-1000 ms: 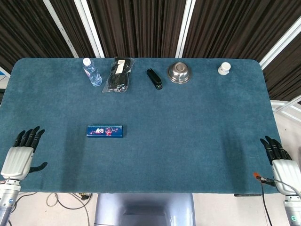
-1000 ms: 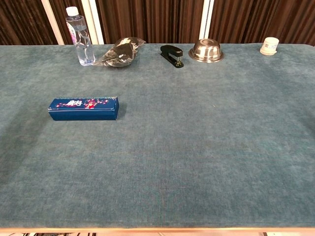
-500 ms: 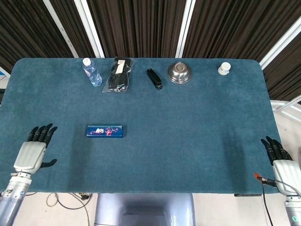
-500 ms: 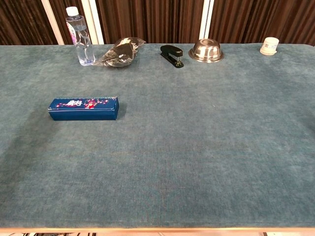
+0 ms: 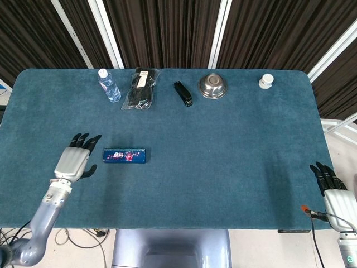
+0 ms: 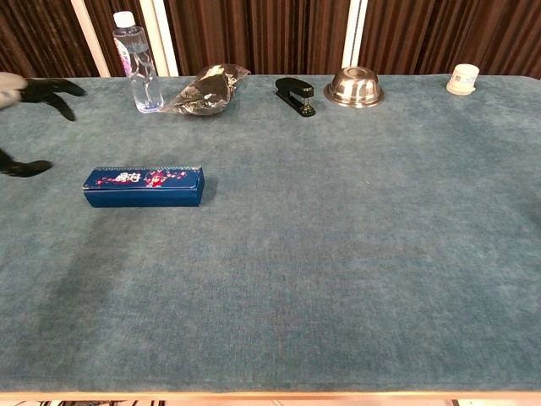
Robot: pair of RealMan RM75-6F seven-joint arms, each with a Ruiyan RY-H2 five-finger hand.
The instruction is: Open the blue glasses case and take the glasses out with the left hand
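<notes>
Reaching in from the table's [image 5: 234,184] near-left corner, left hand [image 5: 73,159] has moved up beside the case [image 5: 124,155] vs 0.5 s ago, when it hung nearer the edge. Fingers [image 5: 85,139] spread wide, holding nothing, tips just left of the case's left end, not touching. Case lies shut, flat, long side across the table, unmoved. Right hand [image 5: 333,192] stays at the near-right edge, well apart from the case, fingers apart, empty. Bottle [image 5: 109,85], bag [image 5: 140,88], stapler [image 5: 183,93], bowl [image 5: 213,86] sit beyond the case, along far edge.
</notes>
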